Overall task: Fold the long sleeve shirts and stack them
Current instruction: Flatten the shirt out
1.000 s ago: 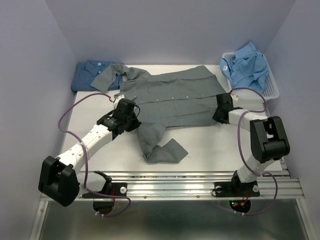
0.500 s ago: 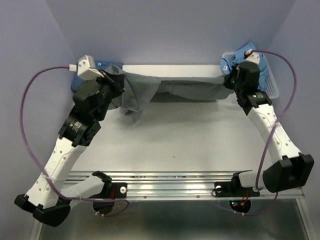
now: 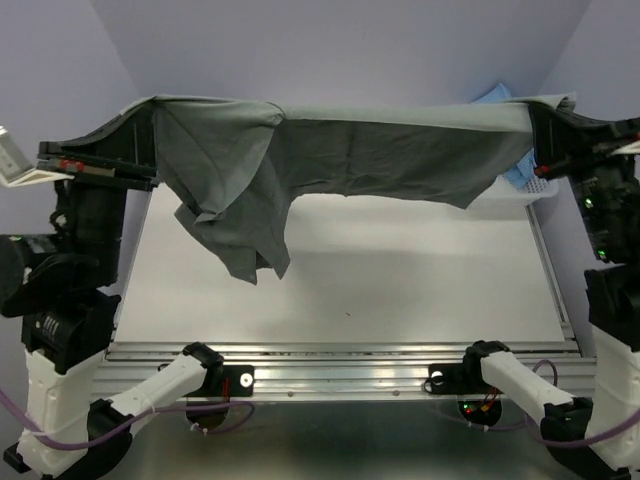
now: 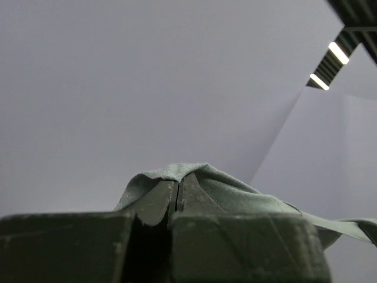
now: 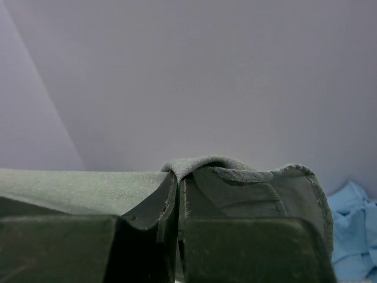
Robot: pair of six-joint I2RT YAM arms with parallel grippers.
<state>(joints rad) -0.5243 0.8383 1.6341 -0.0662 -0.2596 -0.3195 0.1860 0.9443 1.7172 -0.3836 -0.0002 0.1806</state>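
Two arms are in view in the top external view, one at each side edge of the frame, each with one gripper raised high over the white table (image 3: 400, 300). Shirts counted: two. Item one, the plain grey shirt (image 3: 380, 150), hangs clear of the table as a single sheet stretched across the upper part of the frame between the two grippers. Its top edge runs nearly level from upper left to upper right. One bunched, folded section droops lower at left of centre, and the lower hem on the right side dips once near the right end. Item two, the light blue shirt (image 3: 492, 95), shows at the upper right, mostly hidden behind the grey cloth, with only small patches showing above and below that cloth. The left gripper (image 3: 150, 106) has both fingers pressed together on the grey shirt's left end. The left wrist view confirms this, with the left gripper (image 4: 178, 188) showing two dark fingers meeting and grey shirt (image 4: 224, 191) cloth pinched at the tips and draping off to the right. The right gripper (image 3: 535, 110) is likewise clamped on the right end. In the right wrist view the right gripper (image 5: 178, 183) has its fingers closed on a fold of grey shirt (image 5: 70, 188), with the light blue shirt (image 5: 353, 236) at lower right
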